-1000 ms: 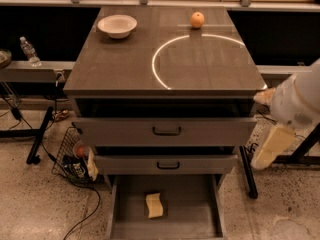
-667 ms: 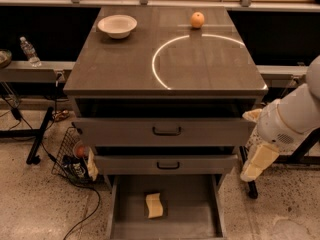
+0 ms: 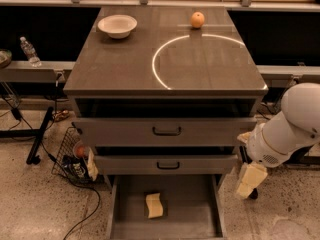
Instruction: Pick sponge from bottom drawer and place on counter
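Speckled floor [image 3: 282,216] lies under my gripper [image 3: 250,180], which is open; swinging toward the sponge [image 3: 154,205] could clip the wall of the bottom drawer [image 3: 189,211].

High frontal view
It looked down over counter [image 3: 120,64], bottom drawer [image 3: 190,206], and gripper [image 3: 247,184] at lower right.

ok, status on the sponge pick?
Gripper low, right of the open bottom drawer, outside it. Sponge lying on drawer floor, untouched. Only the drawer's right wall between them.
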Robot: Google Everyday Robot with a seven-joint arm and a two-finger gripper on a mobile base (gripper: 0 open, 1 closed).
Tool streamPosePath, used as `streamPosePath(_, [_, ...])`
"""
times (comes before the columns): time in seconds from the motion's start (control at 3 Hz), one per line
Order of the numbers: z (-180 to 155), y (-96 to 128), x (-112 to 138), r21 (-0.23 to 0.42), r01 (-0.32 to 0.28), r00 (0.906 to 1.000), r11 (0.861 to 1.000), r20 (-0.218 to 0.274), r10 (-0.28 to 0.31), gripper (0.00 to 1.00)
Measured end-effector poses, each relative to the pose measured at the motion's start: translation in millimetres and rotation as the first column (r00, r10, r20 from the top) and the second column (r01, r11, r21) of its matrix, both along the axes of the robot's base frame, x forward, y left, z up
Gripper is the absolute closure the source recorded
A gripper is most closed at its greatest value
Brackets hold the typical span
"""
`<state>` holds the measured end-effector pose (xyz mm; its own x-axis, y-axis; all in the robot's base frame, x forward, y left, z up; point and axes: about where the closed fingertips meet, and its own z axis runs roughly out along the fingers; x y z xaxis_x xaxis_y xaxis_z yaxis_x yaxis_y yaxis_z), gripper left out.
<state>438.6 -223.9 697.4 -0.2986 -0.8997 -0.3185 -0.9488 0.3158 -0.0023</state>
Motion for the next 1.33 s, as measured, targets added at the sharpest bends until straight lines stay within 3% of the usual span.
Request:
streamPosePath(0.33, [-3.3,1.2,-1.3,0.005,0.003,1.0000,1.000,-0.005,-0.003,0.00])
streamPosePath(0.67, [-32.5,12.5,-6.2,0.040,0.018,0.9996,0.999,-0.024,-0.017,0.00])
streamPosePath(1.33, [-162.4,64.1,-3.4,0.184,0.031,0.9979,0.982,-0.061,-0.020,0.00])
